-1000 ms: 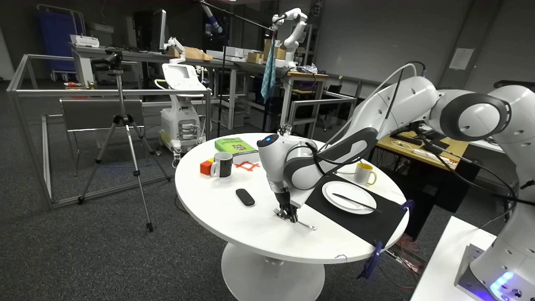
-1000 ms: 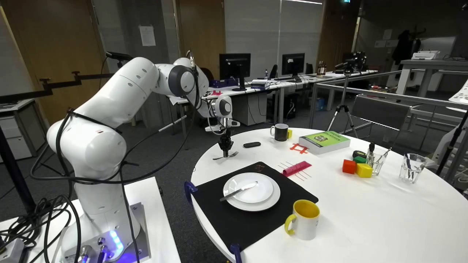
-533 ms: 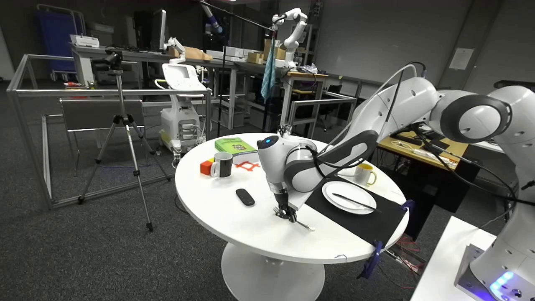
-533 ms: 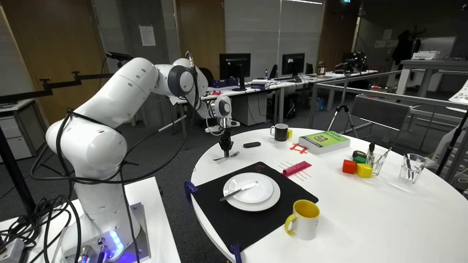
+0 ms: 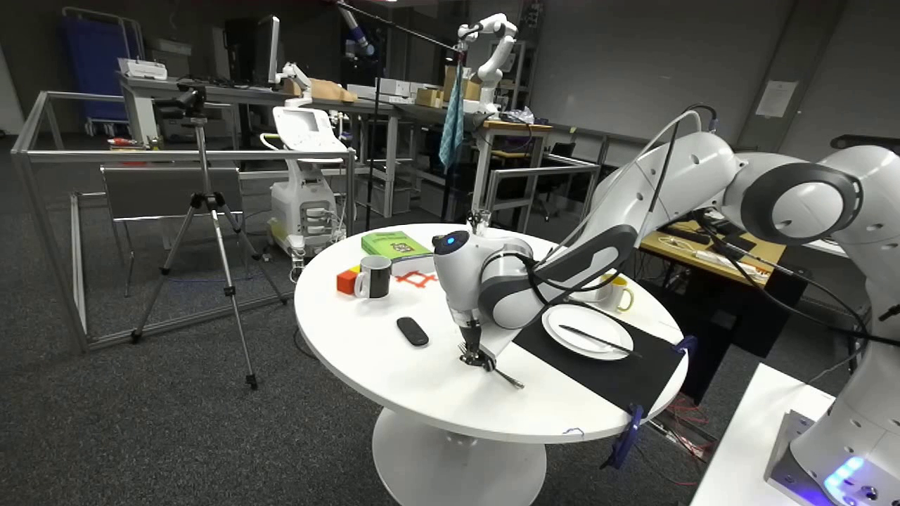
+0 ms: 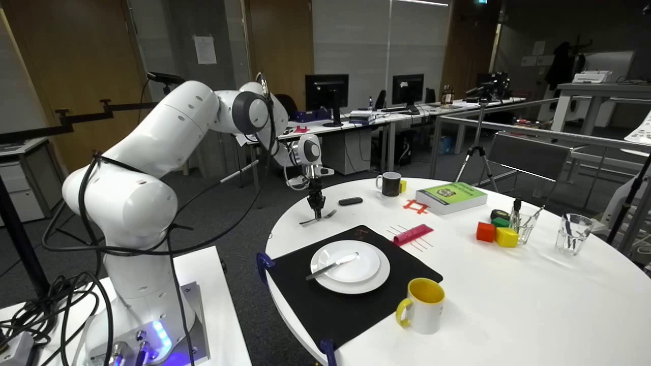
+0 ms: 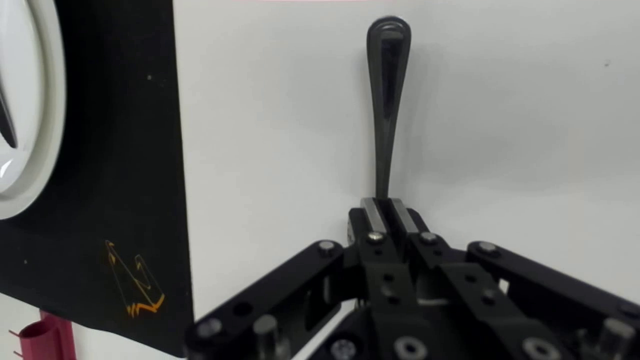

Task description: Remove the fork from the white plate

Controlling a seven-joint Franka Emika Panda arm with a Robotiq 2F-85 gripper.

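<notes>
The fork [image 5: 511,380] is grey metal and lies off the plate, at or just above the white table; I cannot tell whether it touches. It also shows in an exterior view [image 6: 329,214]. My gripper [image 5: 479,361], also in an exterior view [image 6: 318,216], points down over the fork's middle. In the wrist view my gripper [image 7: 382,202] is shut on the fork's neck. The fork's handle [image 7: 388,80] sticks out ahead; the tines are hidden there. The white plate [image 6: 376,278], two stacked, holds a knife [image 6: 333,265] on the black mat [image 6: 305,277].
A black oblong object [image 5: 412,332] lies near the gripper. A black mug [image 5: 380,277], green book [image 5: 397,245] and yellow-lined mug [image 6: 426,310] stand on the table. Blue clamps [image 6: 264,264] hold the mat at the table's edge. Glasses [image 6: 573,235] and colored blocks [image 6: 485,232] stand farther off.
The gripper and fork have shifted slightly together, a little away from the table edge nearest the fork. The fork's handle has turned a little. Plate and knife have not moved.
</notes>
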